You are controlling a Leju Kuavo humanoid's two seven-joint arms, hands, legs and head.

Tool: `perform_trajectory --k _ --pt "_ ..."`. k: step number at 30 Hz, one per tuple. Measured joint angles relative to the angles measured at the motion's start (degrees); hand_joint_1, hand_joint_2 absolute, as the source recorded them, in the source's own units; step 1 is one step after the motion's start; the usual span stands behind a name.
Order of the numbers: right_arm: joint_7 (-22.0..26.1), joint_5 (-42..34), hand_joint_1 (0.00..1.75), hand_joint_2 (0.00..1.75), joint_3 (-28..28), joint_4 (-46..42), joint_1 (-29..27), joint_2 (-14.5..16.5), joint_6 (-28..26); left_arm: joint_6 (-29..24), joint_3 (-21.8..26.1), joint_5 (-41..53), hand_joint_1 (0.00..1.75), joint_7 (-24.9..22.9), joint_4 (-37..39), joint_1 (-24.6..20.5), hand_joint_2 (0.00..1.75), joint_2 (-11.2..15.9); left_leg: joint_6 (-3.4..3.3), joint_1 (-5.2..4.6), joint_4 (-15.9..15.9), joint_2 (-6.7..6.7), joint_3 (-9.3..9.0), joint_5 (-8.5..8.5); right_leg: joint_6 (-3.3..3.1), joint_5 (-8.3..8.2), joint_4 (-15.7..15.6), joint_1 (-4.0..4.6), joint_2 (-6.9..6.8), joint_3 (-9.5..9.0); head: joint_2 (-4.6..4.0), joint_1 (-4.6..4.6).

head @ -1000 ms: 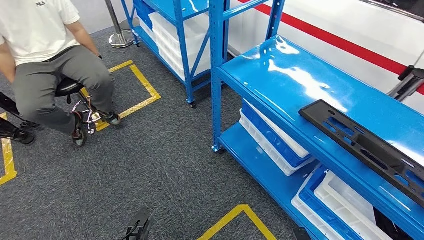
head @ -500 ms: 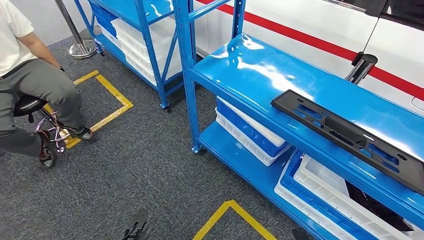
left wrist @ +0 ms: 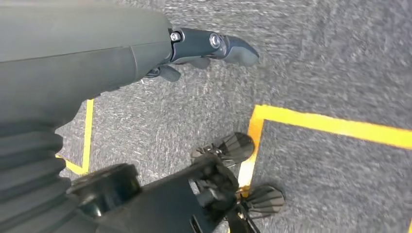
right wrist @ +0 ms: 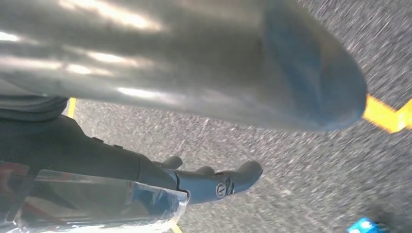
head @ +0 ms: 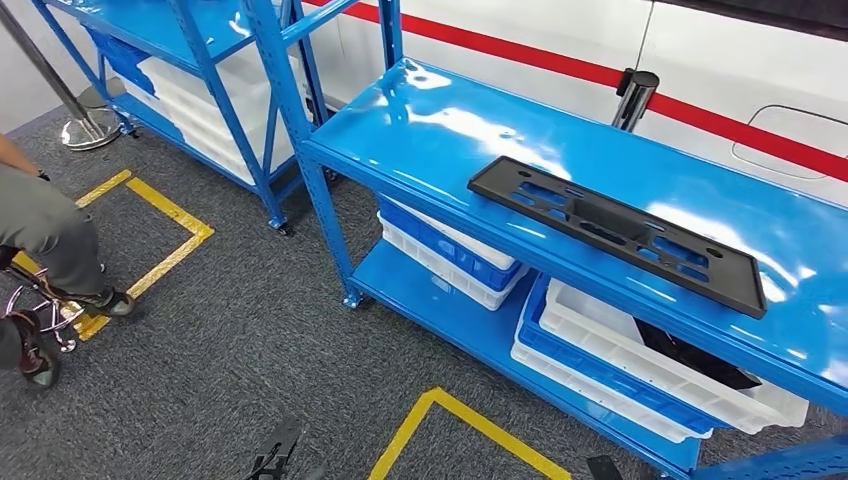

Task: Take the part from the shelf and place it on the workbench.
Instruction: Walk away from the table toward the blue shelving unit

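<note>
The left robot hand (left wrist: 194,51) hangs over the carpet with its fingers loosely apart and nothing in them; the right robot hand (right wrist: 214,182) hangs the same way, fingers extended and empty. Neither is anywhere near the shelf yet.

Over the last second the whole head view has swung: the camera has turned toward the blue shelf (head: 420,120), so the long black part (head: 615,230) now lies close to the middle of the picture instead of running off its right edge. The part itself has not shifted; it rests flat on the shelf's top board, slanting across it. That suggests the robot is squaring up to the shelf, with reaching and lifting still to come.

Below the top board sit white and blue bins (head: 640,365), one holding something dark. A second blue rack (head: 200,60) stands to the left, and a chrome post (head: 632,97) rises behind the shelf. A seated person's leg (head: 45,235) shows at the left edge, well apart from the shelf. The shelf's front upright (head: 330,220) looks like the nearest obstacle to an approaching arm. Yellow floor tape (head: 440,420) marks the carpet just ahead.
</note>
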State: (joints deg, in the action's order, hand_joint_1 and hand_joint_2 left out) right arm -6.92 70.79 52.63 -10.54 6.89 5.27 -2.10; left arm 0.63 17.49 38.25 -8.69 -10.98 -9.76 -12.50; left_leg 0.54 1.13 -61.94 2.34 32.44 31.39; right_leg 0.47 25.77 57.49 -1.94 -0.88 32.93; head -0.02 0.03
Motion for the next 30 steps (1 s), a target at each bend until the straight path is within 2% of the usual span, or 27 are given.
perform_trajectory --k 1,2,3,4,5,6,7,9,10,11,13,14,15,16,18,20,21,22,23,25,26,27,28,29,30 --pt "0.0 0.0 0.0 0.0 0.01 0.0 0.11 0.01 0.0 0.0 0.0 0.0 0.0 -0.01 0.01 0.11 1.75 0.01 -0.02 0.01 -3.49 -1.25 1.56 1.98 -0.25 -0.06 0.01 0.11 0.64 0.05 0.0 -0.04" --pt "0.01 0.0 0.0 0.0 0.01 0.0 0.18 -0.01 0.0 0.0 0.01 0.0 0.0 -0.03 0.01 0.25 1.75 0.03 -0.06 0.0 -7.19 -1.85 3.29 3.68 -0.45 -0.1 0.03 0.27 1.33 0.09 0.01 -0.09" --pt "0.01 0.0 0.0 0.0 0.01 0.0 0.16 -0.02 0.0 -0.01 0.02 0.0 0.0 -0.04 0.01 0.37 1.75 0.05 -0.14 0.0 -10.23 -2.11 4.84 4.69 -0.54 -0.14 0.04 0.44 2.08 0.1 0.01 -0.11" --pt "0.01 0.01 0.0 0.0 0.02 0.0 0.08 -0.03 0.0 -0.02 0.03 0.0 0.0 -0.07 0.01 0.45 1.75 0.07 -0.29 0.0 -12.01 -2.23 5.88 4.85 -0.59 -0.17 0.06 0.6 2.9 0.11 0.0 -0.11" --pt "0.02 0.01 0.0 0.0 0.03 0.0 -0.02 -0.04 0.0 -0.03 0.03 0.0 0.0 -0.08 0.01 0.48 1.75 0.08 -0.52 -0.01 -11.83 -2.33 6.02 3.94 -0.63 -0.19 0.07 0.72 3.68 0.07 0.0 -0.12" --pt "0.03 0.02 0.0 0.0 0.04 0.0 -0.08 -0.04 0.0 -0.05 0.04 0.0 0.0 -0.09 0.01 0.49 1.75 0.09 -0.84 -0.03 -9.78 -2.53 5.26 2.2 -0.63 -0.2 0.08 0.82 4.47 0.01 -0.01 -0.12" --pt "0.04 0.02 0.0 0.0 0.04 0.0 -0.1 -0.03 0.01 -0.05 0.03 0.0 0.0 -0.09 0.01 0.48 1.75 0.09 -1.27 -0.05 -6.3 -3.23 3.76 -0.03 -0.62 -0.21 0.08 0.9 5.26 -0.06 -0.01 -0.13" --pt "0.08 0.02 0.0 0.0 0.07 0.01 -0.04 0.15 0.03 -0.09 0.02 0.01 0.0 -0.08 0.02 0.49 1.75 0.18 -2.34 -0.08 0.72 -6.2 0.64 -3.31 -0.52 -0.25 0.13 1.09 6.62 -0.1 -0.01 -0.07" --pt "0.08 0.01 0.0 0.0 0.08 0.01 0.0 0.23 0.04 -0.1 0.02 0.03 0.0 -0.08 0.02 0.49 1.75 0.24 -2.7 -0.15 2.81 -7.32 -0.31 -3.99 -0.39 -0.32 0.15 1.09 7.19 0.03 -0.01 -0.06" --pt "0.08 0.0 0.0 0.0 0.11 0.01 0.02 0.29 0.04 -0.12 0.02 0.07 0.0 -0.06 0.02 0.48 1.75 0.28 -2.93 -0.23 3.69 -7.88 -0.67 -4.05 -0.2 -0.42 0.14 1.07 7.72 0.21 -0.01 -0.06" --pt "0.08 -0.02 0.0 0.0 0.2 0.0 -0.07 0.27 0.05 -0.15 0.03 0.15 0.0 -0.01 0.01 0.35 1.75 0.31 -3.06 -0.52 4.1 -6.86 -0.8 -4.1 0.43 -0.77 -0.12 0.87 8.83 0.7 0.0 -0.17" --pt "0.08 -0.02 0.0 0.0 0.27 0.0 -0.15 0.25 0.06 -0.17 0.04 0.19 0.0 0.03 0.0 0.25 1.75 0.27 -3.15 -0.39 4.6 -6.23 -0.93 -4.39 0.7 -0.86 -0.04 0.93 8.96 0.93 0.0 -0.19" --pt "0.09 -0.02 0.0 0.0 0.34 0.0 -0.23 0.27 0.06 -0.2 0.06 0.25 0.0 0.07 -0.01 0.15 1.75 0.22 -3.24 -0.31 5.18 -5.55 -1.16 -4.72 0.9 -0.7 0.4 1.04 8.2 1.37 0.0 -0.19" --pt "0.09 -0.02 0.0 0.0 0.39 0.01 -0.2 0.27 0.06 -0.22 0.06 0.31 0.0 0.11 -0.01 0.08 1.75 0.16 -3.34 -0.19 5.73 -4.79 -1.36 -5.03 0.9 -0.02 1.71 1.23 6.77 2.16 0.0 -0.03" --pt "0.11 -0.01 0.0 0.0 0.44 0.01 0.06 0.24 0.06 -0.22 0.08 0.46 0.0 0.18 0.0 0.12 1.75 0.09 -3.46 -0.28 6.16 -3.17 -1.54 -5.24 0.62 2.65 7.15 1.25 3.33 4.88 0.0 0.3" --pt "0.15 0.0 0.0 0.0 0.48 0.0 0.26 0.14 0.06 -0.26 0.11 0.57 0.0 0.19 0.01 0.25 1.75 0.09 -3.5 -0.43 6.11 -1.4 -1.49 -5.19 0.71 5.2 13.71 0.95 1.97 8.04 0.0 0.52" --pt "0.16 0.0 0.0 0.0 0.51 0.0 0.22 0.1 0.07 -0.28 0.13 0.6 0.0 0.19 0.01 0.27 1.75 0.08 -3.48 -0.44 6.09 -0.6 -1.47 -5.15 1.05 5.64 15.46 0.74 1.71 8.86 0.0 0.58" --pt "0.2 0.0 0.0 0.0 0.56 0.0 0.15 0.06 0.06 -0.33 0.15 0.61 0.0 0.19 0.01 0.26 1.75 0.08 -3.42 -0.42 6.06 0.12 -1.45 -5.09 1.57 5.38 15.52 0.49 1.49 8.77 0.0 0.63" --pt "0.31 0.0 0.0 0.0 0.63 0.0 0.09 0.01 0.04 -0.4 0.17 0.61 0.0 0.19 0.01 0.25 1.75 0.07 -3.28 -0.37 6.03 0.8 -1.49 -5.01 2.21 4.46 13.61 0.23 1.15 7.63 0.0 0.73" --pt "0.62 0.0 0.0 0.0 0.79 -0.01 0.15 -0.1 -0.05 -0.6 0.23 0.6 0.0 0.19 0.01 0.21 1.75 0.07 -2.74 -0.33 5.83 2.11 -1.68 -4.7 3.39 1.95 5.95 -0.31 -0.96 3.31 0.0 0.77" --pt "0.78 0.0 0.0 0.0 0.83 -0.03 0.3 -0.09 -0.1 -0.7 0.26 0.6 0.0 0.19 0.01 0.19 1.75 0.08 -2.32 -0.42 5.68 2.73 -1.76 -4.45 3.54 1.02 2.65 -0.26 -2.08 1.39 0.0 0.86" --pt "0.92 0.03 0.0 0.44 0.86 -0.04 0.43 -0.07 -0.14 -0.77 0.27 0.6 0.0 0.19 0.0 0.14 1.75 0.09 -1.88 -0.54 5.56 3.28 -1.87 -4.22 3.26 0.5 0.57 -0.2 -2.79 0.21 0.0 0.83" --pt "1.05 0.09 0.0 0.87 0.87 -0.05 0.52 -0.05 -0.17 -0.81 0.28 0.6 0.0 0.19 0.0 0.07 1.75 0.1 -1.48 -0.64 5.51 3.8 -2.0 -4.05 2.71 0.42 -0.06 0.02 -2.9 -0.11 0.0 0.8" --pt "1.12 0.18 0.0 1.31 0.87 -0.06 0.5 -0.04 -0.34 -0.85 0.28 0.63 0.0 0.19 0.0 -0.01 1.75 0.08 -1.11 -0.61 5.5 4.26 -2.14 -3.96 2.09 0.28 -0.02 0.22 -2.27 -0.07 0.0 0.72" --pt "1.03 0.32 0.0 1.75 0.88 -0.05 0.41 -0.05 -0.61 -0.88 0.28 0.67 0.0 0.2 -0.01 -0.12 1.75 0.06 -0.74 -0.4 5.45 4.21 -2.25 -3.82 1.49 0.19 0.01 0.06 -1.65 0.04 0.0 0.58"
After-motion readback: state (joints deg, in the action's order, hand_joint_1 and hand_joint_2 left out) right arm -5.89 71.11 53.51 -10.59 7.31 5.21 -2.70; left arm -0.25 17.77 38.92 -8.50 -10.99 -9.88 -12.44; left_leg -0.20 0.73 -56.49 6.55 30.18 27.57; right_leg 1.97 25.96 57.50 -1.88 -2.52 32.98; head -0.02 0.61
